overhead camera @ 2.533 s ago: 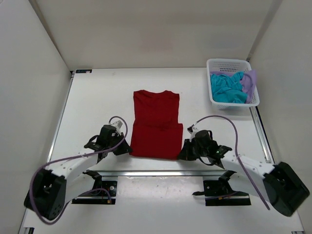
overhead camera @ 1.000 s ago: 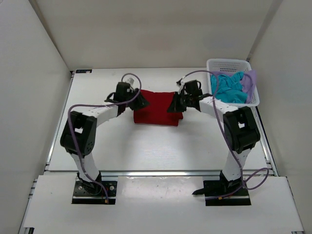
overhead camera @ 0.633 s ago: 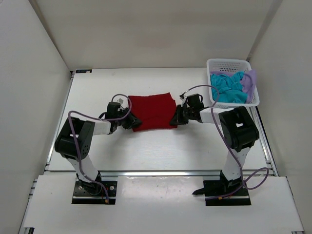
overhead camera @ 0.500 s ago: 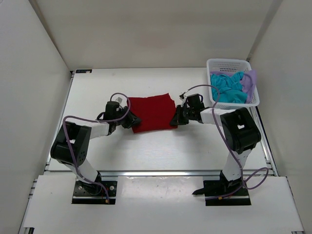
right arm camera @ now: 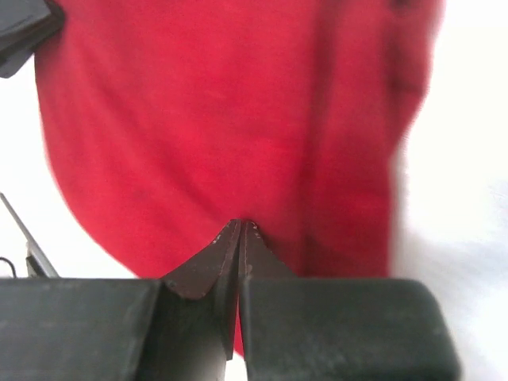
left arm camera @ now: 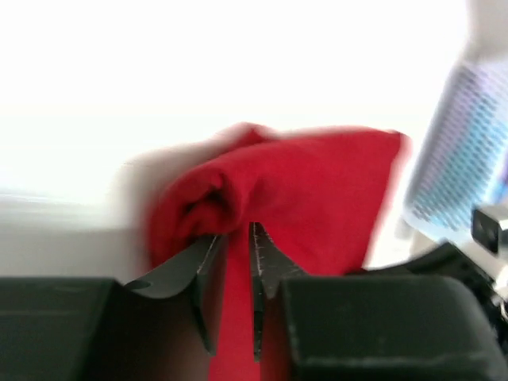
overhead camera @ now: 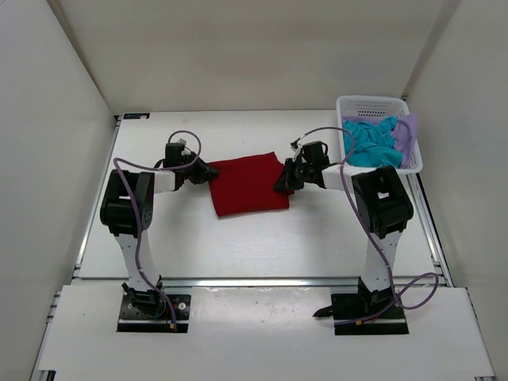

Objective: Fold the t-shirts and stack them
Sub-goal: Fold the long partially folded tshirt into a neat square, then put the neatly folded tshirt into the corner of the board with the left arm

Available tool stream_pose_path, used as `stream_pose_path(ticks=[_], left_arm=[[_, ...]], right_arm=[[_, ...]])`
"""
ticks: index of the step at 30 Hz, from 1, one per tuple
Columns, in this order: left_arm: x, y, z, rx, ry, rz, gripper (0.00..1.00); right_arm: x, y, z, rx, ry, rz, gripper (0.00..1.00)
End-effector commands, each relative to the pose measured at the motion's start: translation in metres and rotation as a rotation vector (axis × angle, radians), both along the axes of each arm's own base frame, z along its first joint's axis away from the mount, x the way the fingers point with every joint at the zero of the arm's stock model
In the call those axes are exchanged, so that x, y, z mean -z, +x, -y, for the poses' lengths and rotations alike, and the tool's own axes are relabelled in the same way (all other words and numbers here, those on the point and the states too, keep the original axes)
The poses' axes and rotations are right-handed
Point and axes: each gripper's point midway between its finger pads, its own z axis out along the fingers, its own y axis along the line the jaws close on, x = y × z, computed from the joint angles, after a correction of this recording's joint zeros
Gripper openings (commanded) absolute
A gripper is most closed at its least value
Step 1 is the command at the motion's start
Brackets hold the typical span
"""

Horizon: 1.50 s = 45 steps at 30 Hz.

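The red t-shirt lies folded into a rough square at mid-table, slightly skewed. My left gripper is at its far-left corner. In the left wrist view the jaws stand narrowly apart with bunched red cloth between them. My right gripper is at the shirt's right edge. In the right wrist view its jaws are pinched together on the red cloth. The teal-blue t-shirt and the lavender t-shirt lie crumpled in the basket.
The white mesh basket stands at the table's far right corner, and shows as a blur in the left wrist view. White walls enclose the table on the left, back and right. Both arms stretch out over the table from the near edge.
The red shirt went from half-folded to a compact folded square. In the last half second both grippers moved a little farther away along its side edges, and the shirt stayed where it was.
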Motion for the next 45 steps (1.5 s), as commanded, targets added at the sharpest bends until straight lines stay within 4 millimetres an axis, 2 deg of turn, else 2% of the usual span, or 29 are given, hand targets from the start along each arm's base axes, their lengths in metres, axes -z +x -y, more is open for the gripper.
stream_pose_path(ticks=[1,3,7,9,10,12,13,14,15,16,17,18,20,22,23,25,27,28,31,34,35,36,38,39,41,42,43,45], left_arm=[[0.013,-0.004,-0.02,-0.023,-0.008,-0.043,0.27],[0.001,-0.002,-0.021,-0.031,-0.028,-0.003,0.25],[-0.041,-0.003,-0.016,-0.024,-0.028,0.113,0.2],[-0.073,-0.01,-0.017,-0.027,-0.023,0.199,0.2],[-0.077,-0.012,-0.021,-0.029,0.003,0.22,0.2],[-0.087,-0.025,-0.028,-0.031,0.033,0.239,0.2],[-0.086,-0.03,-0.028,-0.018,0.068,0.251,0.21],[-0.088,-0.041,-0.032,-0.019,0.098,0.25,0.21],[-0.088,-0.051,-0.032,-0.011,0.159,0.28,0.2],[-0.073,-0.065,-0.032,-0.006,0.224,0.263,0.21],[-0.083,-0.071,-0.033,-0.005,0.24,0.3,0.24],[-0.078,-0.083,-0.03,0.027,0.251,0.306,0.28],[-0.063,-0.098,-0.027,0.094,0.26,0.275,0.46],[-0.042,-0.108,-0.027,0.124,0.285,0.207,0.56],[-0.039,-0.109,-0.029,0.12,0.293,0.197,0.6],[-0.016,-0.114,-0.028,0.137,0.303,0.138,0.65],[-0.005,-0.112,-0.026,0.146,0.286,0.098,0.66],[-0.007,-0.107,-0.023,0.149,0.277,0.111,0.65],[0.018,-0.103,-0.015,0.174,0.27,0.045,0.66],[0.03,-0.1,-0.001,0.193,0.263,0.023,0.61],[0.03,-0.1,0.004,0.195,0.235,0.028,0.53],[0.03,-0.095,0.005,0.18,0.223,0.033,0.37],[0.028,-0.091,0.015,0.184,0.188,0.041,0.2],[0.031,-0.09,0.019,0.189,0.183,0.037,0.11],[0.028,-0.075,0.023,0.175,0.188,0.041,0.0],[0.023,-0.068,0.026,0.163,0.176,0.046,0.0],[0.014,-0.053,0.023,0.138,0.173,0.072,0.0],[-0.014,-0.018,0.015,0.068,0.131,0.12,0.0]], right_arm=[[0.009,0.007,0.003,0.009,0.004,-0.007,0.0],[0.009,0.007,0.001,0.006,0.001,-0.007,0.0],[-0.004,0.012,-0.002,0.005,0.001,0.021,0.0],[-0.02,0.01,-0.005,-0.015,0.014,0.046,0.0],[-0.029,0.011,-0.008,-0.024,0.015,0.075,0.02],[-0.047,0.007,-0.014,-0.036,0.011,0.124,0.12],[-0.051,0.006,-0.013,-0.037,0.008,0.14,0.22],[-0.058,-0.001,-0.016,-0.042,0.008,0.15,0.27],[-0.066,-0.009,-0.014,-0.042,0.011,0.169,0.36],[-0.071,-0.021,-0.016,-0.046,0.021,0.19,0.43],[-0.068,-0.027,-0.015,-0.034,0.027,0.176,0.5],[-0.073,-0.039,-0.015,-0.033,0.046,0.191,0.53],[-0.067,-0.059,-0.013,-0.035,0.047,0.192,0.62],[-0.062,-0.087,-0.011,-0.051,0.06,0.183,0.67],[-0.061,-0.091,-0.01,-0.046,0.063,0.182,0.69],[-0.057,-0.113,-0.004,-0.047,0.075,0.18,0.73],[-0.055,-0.129,0.0,-0.042,0.075,0.19,0.78],[-0.053,-0.138,0.004,-0.042,0.068,0.195,0.79],[-0.051,-0.152,0.015,-0.016,0.071,0.209,0.79],[-0.046,-0.165,0.021,-0.012,0.029,0.256,0.72],[-0.044,-0.17,0.024,-0.009,0.02,0.268,0.7],[-0.046,-0.173,0.02,-0.013,0.02,0.274,0.67],[-0.045,-0.18,0.023,-0.018,0.004,0.291,0.66],[-0.044,-0.183,0.022,-0.027,-0.003,0.301,0.65],[-0.046,-0.186,0.024,-0.037,0.01,0.326,0.65],[-0.045,-0.184,0.029,-0.016,0.029,0.313,0.64],[-0.052,-0.183,0.029,-0.013,0.082,0.308,0.64],[-0.05,-0.182,0.035,-0.008,0.089,0.293,0.61]])
